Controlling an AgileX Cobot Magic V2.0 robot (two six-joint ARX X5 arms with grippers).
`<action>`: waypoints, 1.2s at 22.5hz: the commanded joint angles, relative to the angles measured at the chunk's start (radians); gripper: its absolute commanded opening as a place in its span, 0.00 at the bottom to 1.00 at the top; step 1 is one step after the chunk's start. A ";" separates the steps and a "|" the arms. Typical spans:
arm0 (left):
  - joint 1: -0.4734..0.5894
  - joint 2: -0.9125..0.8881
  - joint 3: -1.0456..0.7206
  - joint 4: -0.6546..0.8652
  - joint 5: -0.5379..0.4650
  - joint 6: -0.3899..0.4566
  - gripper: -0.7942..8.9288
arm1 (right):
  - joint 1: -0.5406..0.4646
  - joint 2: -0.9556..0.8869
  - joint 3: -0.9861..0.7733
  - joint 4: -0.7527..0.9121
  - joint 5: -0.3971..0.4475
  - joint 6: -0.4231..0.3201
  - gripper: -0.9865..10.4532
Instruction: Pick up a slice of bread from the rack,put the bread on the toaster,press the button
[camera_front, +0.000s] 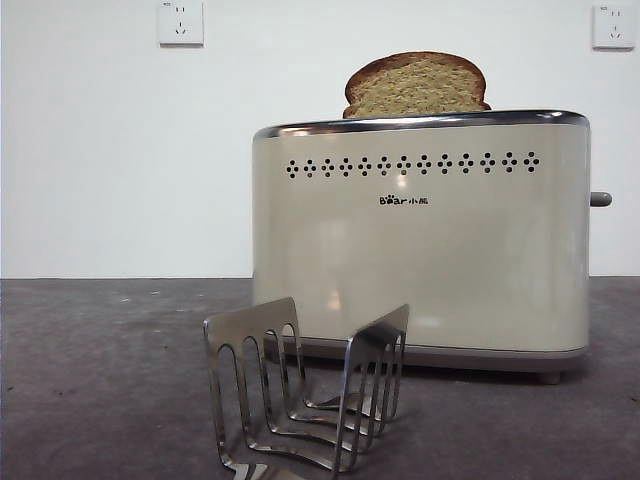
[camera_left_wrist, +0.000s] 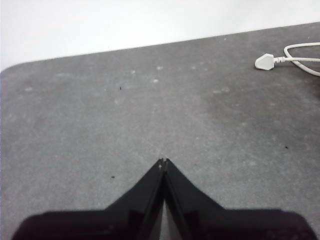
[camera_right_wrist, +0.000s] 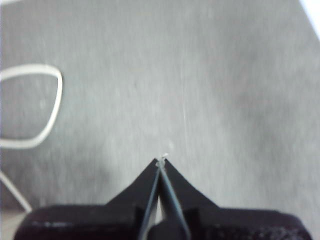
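The slice of bread (camera_front: 415, 86) stands upright in the top slot of the cream toaster (camera_front: 420, 240), its domed upper half showing above the chrome rim. The grey button (camera_front: 600, 199) sticks out of the toaster's right end. The steel rack (camera_front: 305, 395) stands in front of the toaster, nearer the camera, with nothing in its slots. My left gripper (camera_left_wrist: 163, 161) is shut over bare grey table with nothing in it. My right gripper (camera_right_wrist: 161, 161) is shut too, above bare table. Neither gripper shows in the front view.
A white plug (camera_left_wrist: 265, 61) with its cable (camera_left_wrist: 302, 52) lies on the table in the left wrist view. A loop of white cable (camera_right_wrist: 35, 105) lies near my right gripper. Two wall sockets (camera_front: 180, 22) are on the white wall behind.
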 joint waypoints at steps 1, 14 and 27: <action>0.006 -0.036 -0.011 -0.018 -0.051 -0.012 0.08 | 0.003 0.006 0.000 0.053 0.004 -0.004 0.09; 0.023 -0.080 -0.011 -0.046 -0.097 -0.065 0.08 | 0.003 0.006 0.000 0.111 0.004 -0.004 0.09; 0.023 -0.030 -0.011 -0.046 -0.097 -0.065 0.08 | 0.046 -0.152 -0.122 0.190 0.156 -0.003 0.09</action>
